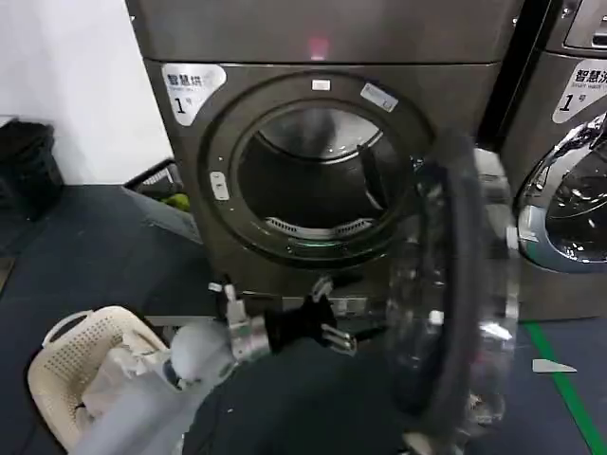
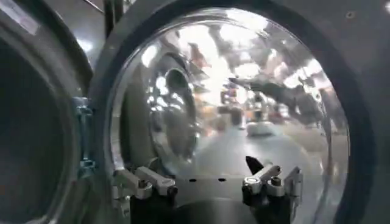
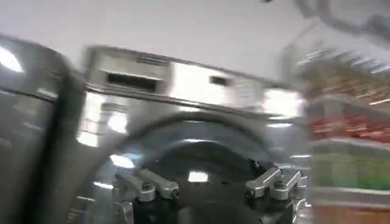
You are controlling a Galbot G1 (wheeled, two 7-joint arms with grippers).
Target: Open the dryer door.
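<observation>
The dryer door (image 1: 457,284) stands swung wide open to the right of the drum opening (image 1: 318,185), seen nearly edge-on and motion-blurred. In the left wrist view its grey inner side and clear bowl (image 2: 244,103) lie close ahead. My left gripper (image 1: 332,313) reaches in from the lower left, below the opening and just left of the door. It is open (image 2: 210,185) and holds nothing. My right gripper (image 3: 211,192) is open too, empty, facing a blurred grey machine front (image 3: 183,85) with a round dark window.
The neighbouring machine's chrome-ringed door (image 1: 569,209) is at the right edge. A cream laundry basket (image 1: 81,370) with cloth sits on the floor at lower left. A dark crate (image 1: 28,166) stands by the left wall. Green floor tape (image 1: 561,384) runs at right.
</observation>
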